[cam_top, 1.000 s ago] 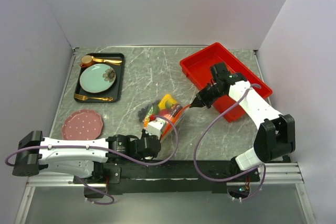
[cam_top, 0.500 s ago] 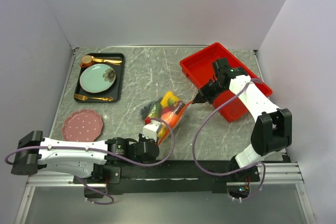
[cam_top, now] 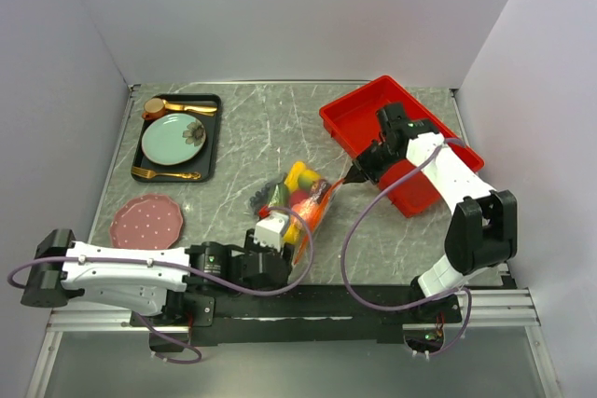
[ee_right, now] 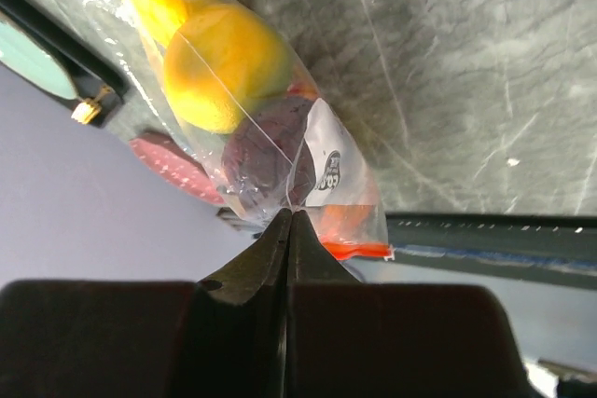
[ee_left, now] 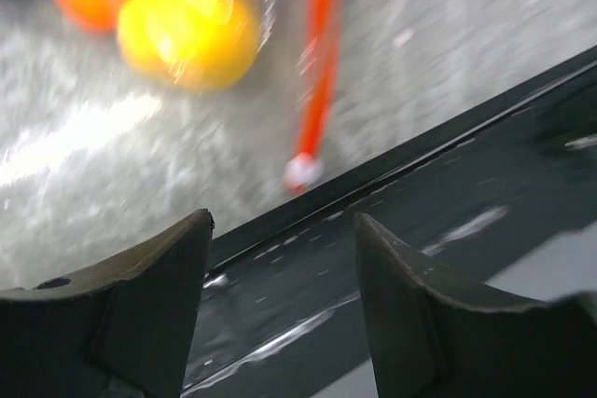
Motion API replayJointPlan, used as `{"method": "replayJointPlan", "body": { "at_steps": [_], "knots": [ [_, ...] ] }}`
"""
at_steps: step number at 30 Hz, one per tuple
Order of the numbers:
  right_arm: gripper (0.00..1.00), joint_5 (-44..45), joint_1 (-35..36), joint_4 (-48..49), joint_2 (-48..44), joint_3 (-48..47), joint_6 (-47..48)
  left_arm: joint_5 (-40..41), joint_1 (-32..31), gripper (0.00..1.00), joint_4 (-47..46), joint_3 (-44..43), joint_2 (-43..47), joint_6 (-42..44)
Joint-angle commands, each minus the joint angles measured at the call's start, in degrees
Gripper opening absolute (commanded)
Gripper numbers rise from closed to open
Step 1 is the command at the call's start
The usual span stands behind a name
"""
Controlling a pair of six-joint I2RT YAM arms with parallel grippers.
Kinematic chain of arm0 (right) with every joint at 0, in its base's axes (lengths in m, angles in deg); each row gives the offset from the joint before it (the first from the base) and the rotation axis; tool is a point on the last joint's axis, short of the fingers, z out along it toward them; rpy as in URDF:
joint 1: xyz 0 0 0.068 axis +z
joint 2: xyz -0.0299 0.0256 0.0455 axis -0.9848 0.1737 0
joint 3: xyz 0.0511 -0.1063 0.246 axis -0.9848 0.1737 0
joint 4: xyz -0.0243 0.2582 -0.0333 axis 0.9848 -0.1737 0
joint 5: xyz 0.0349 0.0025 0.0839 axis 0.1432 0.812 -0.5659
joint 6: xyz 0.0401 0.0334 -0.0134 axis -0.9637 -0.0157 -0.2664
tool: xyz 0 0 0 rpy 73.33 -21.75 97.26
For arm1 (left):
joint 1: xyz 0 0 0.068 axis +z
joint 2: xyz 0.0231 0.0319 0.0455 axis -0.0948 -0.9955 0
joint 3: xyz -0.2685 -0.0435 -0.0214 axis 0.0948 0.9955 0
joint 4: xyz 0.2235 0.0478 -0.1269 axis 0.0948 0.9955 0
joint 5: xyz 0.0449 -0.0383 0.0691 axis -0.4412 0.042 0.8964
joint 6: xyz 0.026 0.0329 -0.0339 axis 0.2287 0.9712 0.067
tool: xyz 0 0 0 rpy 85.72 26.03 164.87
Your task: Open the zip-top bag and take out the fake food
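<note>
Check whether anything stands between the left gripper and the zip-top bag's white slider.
Nothing visible does. In the left wrist view the open left gripper faces the white slider with only table between them. The right gripper is shut on the zip-top bag at its far end.

Table (cam_top: 252,128): zip-top bag (cam_top: 298,199), red tray (cam_top: 368,109), black tray (cam_top: 215,142), pink plate (cam_top: 146,222).

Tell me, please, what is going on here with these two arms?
The right gripper is shut on the clear plastic of the zip-top bag. The left gripper is open and low, just short of the white slider at the end of the orange-red zip strip. The fake food is inside the bag; nothing is out yet.
</note>
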Motion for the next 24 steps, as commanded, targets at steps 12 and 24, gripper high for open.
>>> {"method": "replayJointPlan", "body": {
  "at_steps": [12, 24],
  "knots": [
    [0.00, 2.6, 7.8, 6.0, -7.1, 7.9, 3.3, -6.8, 13.7, 0.32, -6.4, -14.4, -14.2, 14.2],
    [0.00, 2.1, 8.5, 6.6, -9.7, 7.8, 2.7, -10.0, 16.9, 0.32, -10.3, -15.6, -16.6, 20.9]
  ]
}}
